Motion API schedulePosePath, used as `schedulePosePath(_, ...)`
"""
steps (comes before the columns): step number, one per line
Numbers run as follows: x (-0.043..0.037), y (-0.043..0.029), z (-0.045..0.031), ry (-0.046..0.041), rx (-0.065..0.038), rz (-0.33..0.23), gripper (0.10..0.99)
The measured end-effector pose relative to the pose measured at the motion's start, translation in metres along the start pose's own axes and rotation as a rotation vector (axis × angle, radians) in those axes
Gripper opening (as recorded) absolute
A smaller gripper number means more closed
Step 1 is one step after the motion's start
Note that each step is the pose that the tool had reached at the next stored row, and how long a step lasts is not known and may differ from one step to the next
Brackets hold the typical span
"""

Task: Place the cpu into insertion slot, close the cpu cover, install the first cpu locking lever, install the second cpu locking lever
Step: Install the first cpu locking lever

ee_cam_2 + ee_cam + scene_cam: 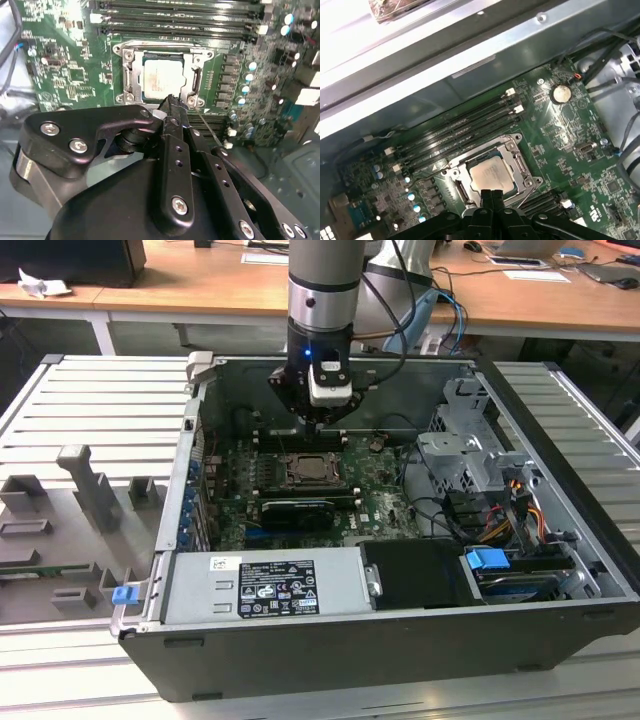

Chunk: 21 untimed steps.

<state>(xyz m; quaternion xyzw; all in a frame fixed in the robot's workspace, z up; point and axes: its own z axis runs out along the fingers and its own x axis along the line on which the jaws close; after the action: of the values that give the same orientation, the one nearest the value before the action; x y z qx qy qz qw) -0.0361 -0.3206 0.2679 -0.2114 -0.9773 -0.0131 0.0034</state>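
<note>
On the slatted grey desk (90,405): one open black computer case (300,665), lying flat.
Arm (320,290): upright over the case, at 11 o'clock from its centre in the exterior view.
Motherboard (380,505): green, on the case floor.
Claw (318,425) (170,102) (492,196): fingers pressed together, gripping nothing, tips just above the socket edge.
Cpu cover (194,82) (520,165): lay flat, framing the chip.
Cpu (305,468) (161,80) (491,176): seated in the socket, at 6 o'clock from the claw in the exterior view.
</note>
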Motion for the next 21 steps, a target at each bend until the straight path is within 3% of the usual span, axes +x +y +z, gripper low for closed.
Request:
schedulePosePath(9,0.0000,0.0000,0.0012,0.0046,0.002,-0.190,0.106)
schedulePosePath(16,0.0000,-0.0001,0.0019,0.0073,0.004,-0.301,0.106)
schedulePosePath(18,0.0026,-0.0012,0.0023,0.0074,0.003,-0.309,0.106)
schedulePosePath(21,0.0137,-0.0063,0.0026,0.0074,0.003,-0.314,0.106)
